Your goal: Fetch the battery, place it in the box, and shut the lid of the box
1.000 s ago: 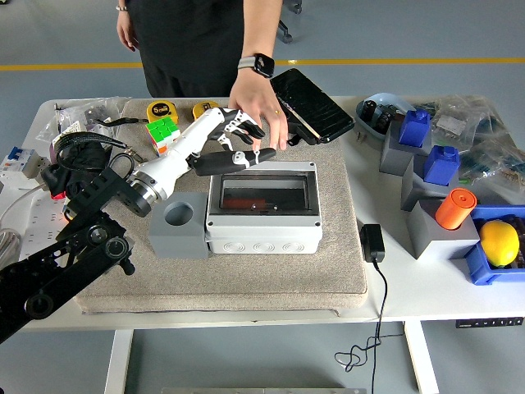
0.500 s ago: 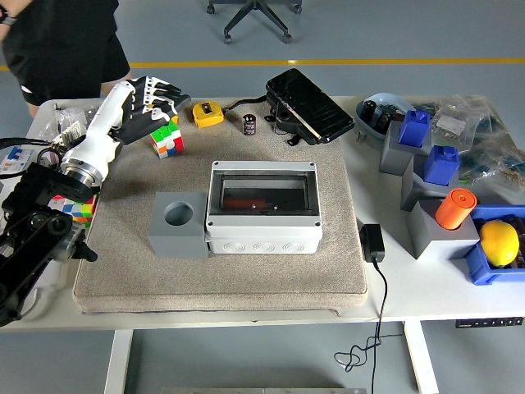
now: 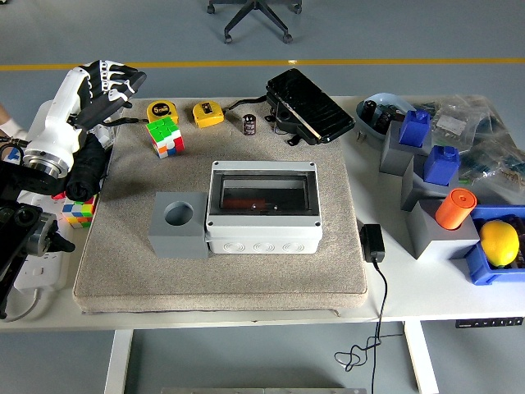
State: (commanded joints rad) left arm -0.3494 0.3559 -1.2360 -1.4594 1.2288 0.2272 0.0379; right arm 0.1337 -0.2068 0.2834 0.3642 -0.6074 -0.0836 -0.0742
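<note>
Head view: left hand (image 3: 105, 82) has its fingers (image 3: 123, 80) loosely spread, holding nothing. Battery (image 3: 248, 124) sits well to their right, behind the shut box (image 3: 262, 207). Lid's closed, so a drop could just bounce off.

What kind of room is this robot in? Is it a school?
Probably a robot testing lab or workshop, not a school. The white table is crowded with practice props like an electrical box and tape measures, and the grey floor has a yellow line and an office chair.
</note>
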